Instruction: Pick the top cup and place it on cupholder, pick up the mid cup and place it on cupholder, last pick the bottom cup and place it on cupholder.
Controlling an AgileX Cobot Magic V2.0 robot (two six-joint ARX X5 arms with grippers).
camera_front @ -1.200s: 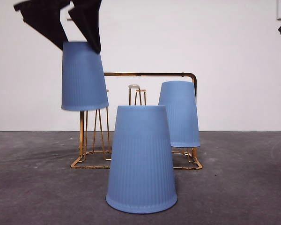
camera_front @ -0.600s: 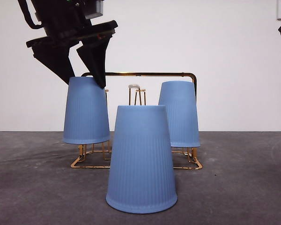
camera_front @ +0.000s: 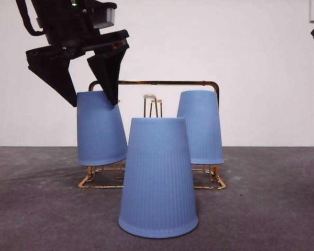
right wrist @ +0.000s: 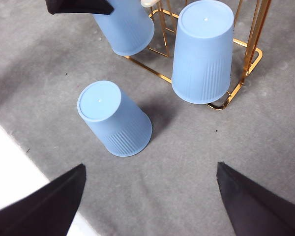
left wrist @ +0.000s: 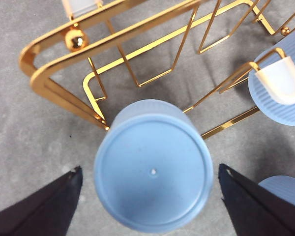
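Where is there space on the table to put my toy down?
Bare grey table lies on either side of the front cup. It is crowded behind it, where the cupholder, two cups and the left gripper sit.

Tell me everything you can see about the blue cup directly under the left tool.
The blue cup is upside down, its flat closed base facing up with a small dot at the centre. It looks like matte plastic with fine vertical ribs on its lower wall. It sits on the cupholder at one end, slightly tilted, its rim above the gold base wire. The left tool is open, its tips on either side of the cup's top, apart from it in the left wrist view.
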